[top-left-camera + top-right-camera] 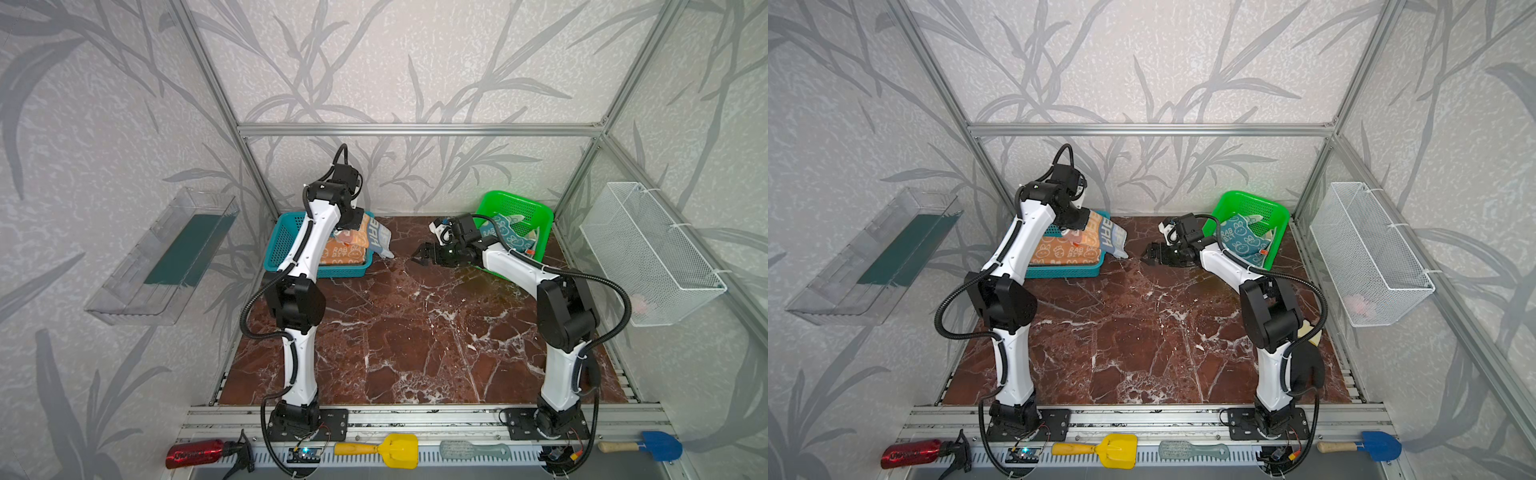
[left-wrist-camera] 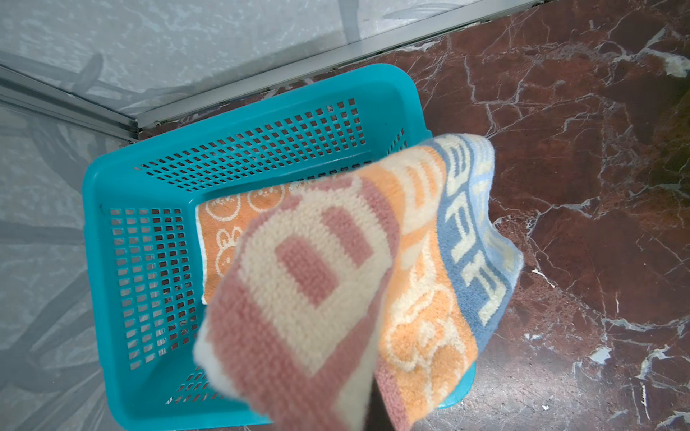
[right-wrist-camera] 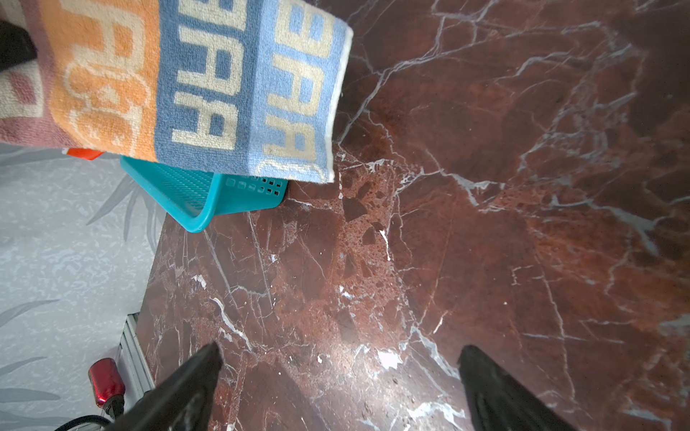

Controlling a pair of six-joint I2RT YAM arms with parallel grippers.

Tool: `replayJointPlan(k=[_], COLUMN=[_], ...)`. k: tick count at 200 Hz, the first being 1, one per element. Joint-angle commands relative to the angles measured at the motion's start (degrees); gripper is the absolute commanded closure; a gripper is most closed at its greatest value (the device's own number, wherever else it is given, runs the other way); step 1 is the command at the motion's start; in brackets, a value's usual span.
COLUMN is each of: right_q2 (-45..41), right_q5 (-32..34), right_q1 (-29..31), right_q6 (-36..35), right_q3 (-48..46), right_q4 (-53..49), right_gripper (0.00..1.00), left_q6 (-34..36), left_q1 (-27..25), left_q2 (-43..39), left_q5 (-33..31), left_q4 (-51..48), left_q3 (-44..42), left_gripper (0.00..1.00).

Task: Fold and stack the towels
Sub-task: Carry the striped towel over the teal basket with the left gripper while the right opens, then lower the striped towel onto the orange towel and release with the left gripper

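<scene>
Striped towel: hangs from the left hand, centre-left in both top views, over the teal basket and spilling past its rim toward the desk. The hand is clamped on the upper edge. Its fingers are buried in cloth in the left wrist view, so the exact pinch point is probably a corner, not certain.

Handling: light, soft terry that is limp under its own weight, with a grippy pile. Not fragile. It will sag and swing from a single grip, so the free lower corner is the sensible place for a second hold.

Right hand: jaws spread wide and empty, low over the desk at mid-frame, pointing at the hanging cloth and near it, not touching.

Containers:
- Teal basket: orange towel lies flat and folded on the floor of it, under the striped one.
- Green basket, centre-right and tipped up against the back corner: blue towel crumpled inside, unfolded.

Judgement: one towel is folded and two are left to do.
</scene>
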Motion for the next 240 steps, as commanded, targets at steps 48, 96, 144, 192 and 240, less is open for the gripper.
replayJointPlan(k=[48, 96, 144, 192, 240], right_q2=[4.20, 6.81, 9.79, 11.09, 11.41], right_q5=[1.13, 0.68, 0.85, 0.74, 0.76], right_q1=[2.58, 3.53, 3.88, 4.13, 4.07], right_q6=[-3.79, -3.85, -4.53, -4.84, -4.21], right_q3=[8.16, 13.07, 18.71, 20.60, 19.96], right_q4=[-4.50, -3.79, -7.64, -8.85, -8.72], right_gripper=[0.01, 0.01, 0.01, 0.01, 0.01], left_q6=[5.24, 8.32, 10.60, 11.70, 14.00], left_q1=[3.95, 4.96, 6.44, 7.72, 8.12], left_q2=[1.61, 4.10, 5.12, 6.72, 8.84], left_q5=[-2.08, -5.93, -9.19, -9.72, -10.08], left_q4=[1.61, 2.86, 5.60, 7.38, 11.00], left_q3=[-2.68, -2.87, -5.50, -6.06, -7.09], left_gripper=[1.00, 1.00, 1.00, 1.00, 1.00])
